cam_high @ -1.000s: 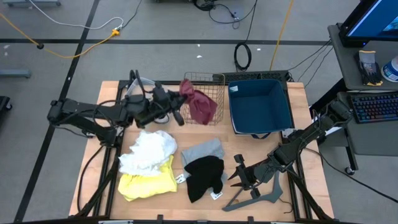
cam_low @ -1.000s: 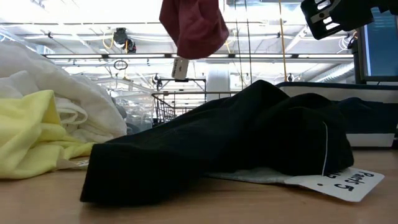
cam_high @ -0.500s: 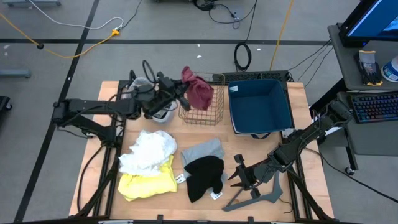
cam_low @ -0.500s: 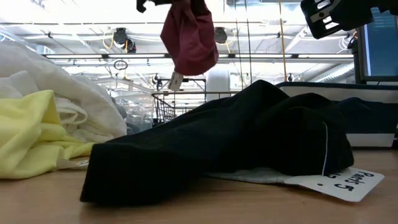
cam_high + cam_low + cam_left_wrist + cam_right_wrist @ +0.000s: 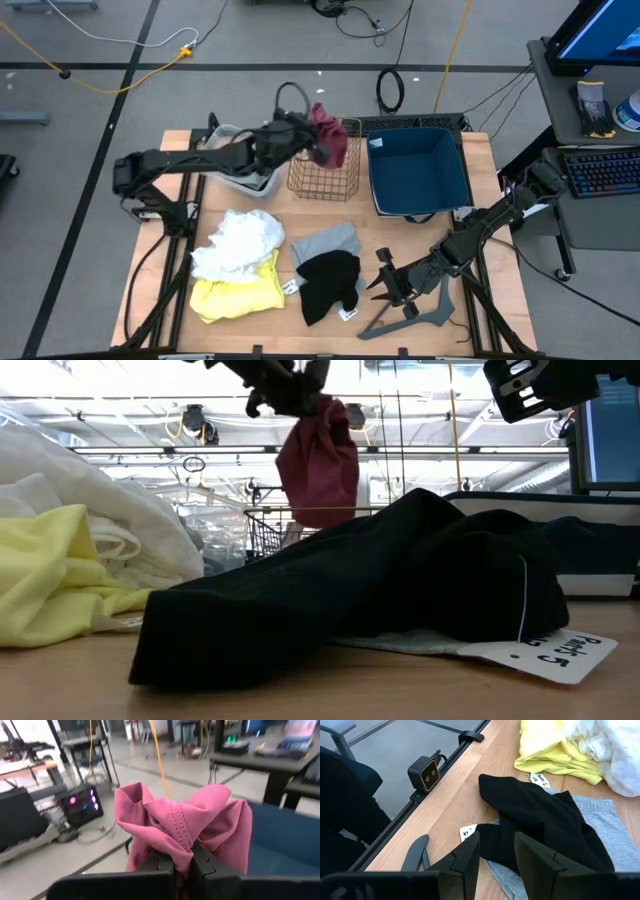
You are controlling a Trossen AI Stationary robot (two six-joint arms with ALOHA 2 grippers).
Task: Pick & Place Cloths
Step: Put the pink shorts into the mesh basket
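My left gripper is shut on a maroon cloth, held in the air over the far part of a wire basket. In the low view the cloth hangs below the gripper. On the table lie a white cloth, a yellow one, a light grey one and a black one that partly covers the grey. My right gripper hovers open near the front right, beside the black cloth, with nothing between its fingers. My left gripper pinches a bunched fold of the maroon cloth between its two fingers. The fingers reach out nearly level, toward the table's right. The cloth bulges past and around the fingertips, hangs slack below them, and is clear of the basket and table.
A blue bin stands right of the wire basket at the back. A pale container sits under my left arm. A grey clothes hanger lies at the front right. Paper tags stick out from the cloths.
My left gripper, still shut, has swung toward the table's right and far edges and sunk a little. It has carried the maroon cloth from over the wire basket's middle to over its far part, and the cloth now hangs lower.
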